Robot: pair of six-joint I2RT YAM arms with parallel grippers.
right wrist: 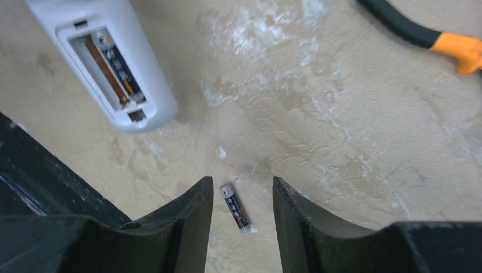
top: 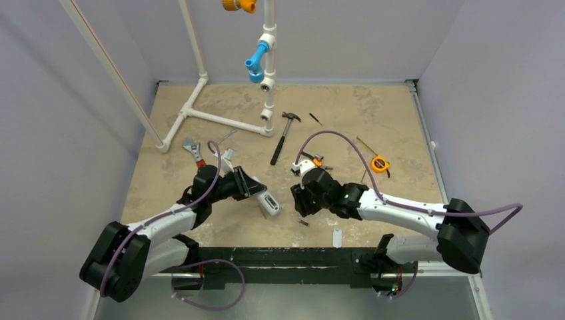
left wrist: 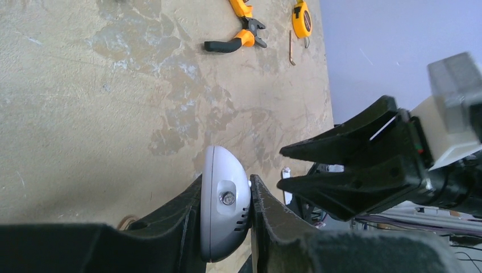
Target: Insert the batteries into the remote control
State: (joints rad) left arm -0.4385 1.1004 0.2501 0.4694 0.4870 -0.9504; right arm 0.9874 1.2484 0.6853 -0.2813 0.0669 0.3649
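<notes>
Plain white on the remote control (right wrist: 108, 62), with copper-brown and dark grey inside its open bay. Down to the loose battery (right wrist: 235, 206): dark grey with orange-red markings and a silvery tip. Mottled tan with chalky pale blotches across the table (right wrist: 341, 142). Matte black on the right gripper (right wrist: 241, 183) and left gripper (left wrist: 225, 179). Orange and black for the pliers (left wrist: 236, 37), yellow-orange for the tape measure (left wrist: 302, 20). Flat lavender-grey on the walls (left wrist: 398, 45).
</notes>
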